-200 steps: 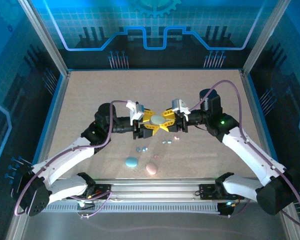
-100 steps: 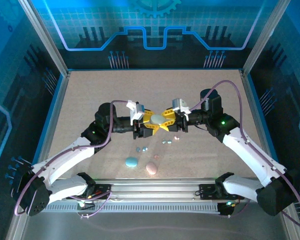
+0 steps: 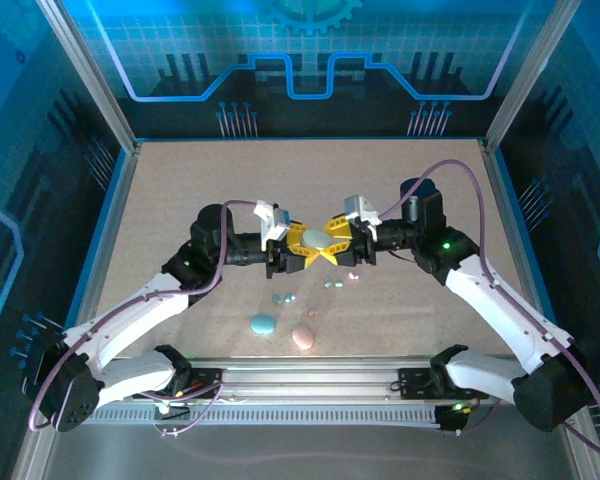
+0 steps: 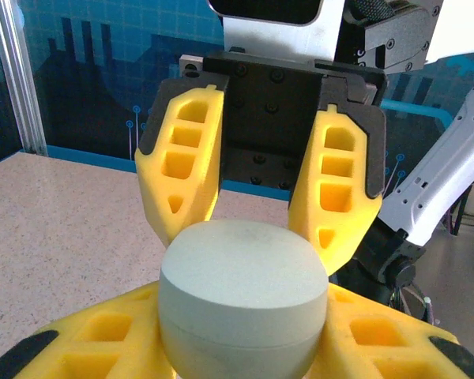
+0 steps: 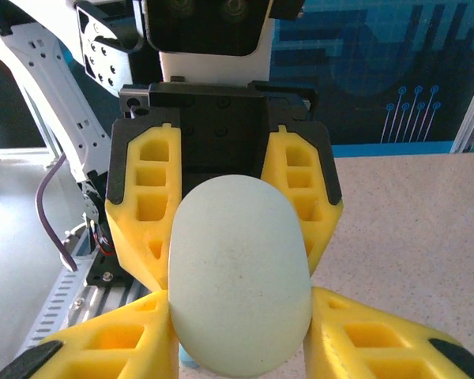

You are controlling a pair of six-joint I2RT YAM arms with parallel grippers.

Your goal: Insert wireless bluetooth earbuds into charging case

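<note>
A closed pale teal-grey charging case (image 3: 319, 239) hangs above the table's middle, between my two grippers. My left gripper (image 3: 307, 249) is shut on it, its yellow fingers (image 4: 87, 335) flanking the case (image 4: 241, 304). My right gripper (image 3: 333, 244) is opening, its fingers (image 5: 371, 335) still around the case (image 5: 238, 272). On the table below lie the earbuds: a light blue pair (image 3: 282, 298), a teal-grey pair (image 3: 333, 284), one pink bud (image 3: 353, 276) and another pink bud (image 3: 312, 314).
A light blue case (image 3: 263, 323) and a pink case (image 3: 302, 338) lie near the front edge, just below the buds. Metal frame posts and blue walls ring the speckled table (image 3: 180, 190). The arm bases sit along the front rail (image 3: 310, 380).
The two grippers and the case between them have stayed in place. Nothing on the table has moved.
</note>
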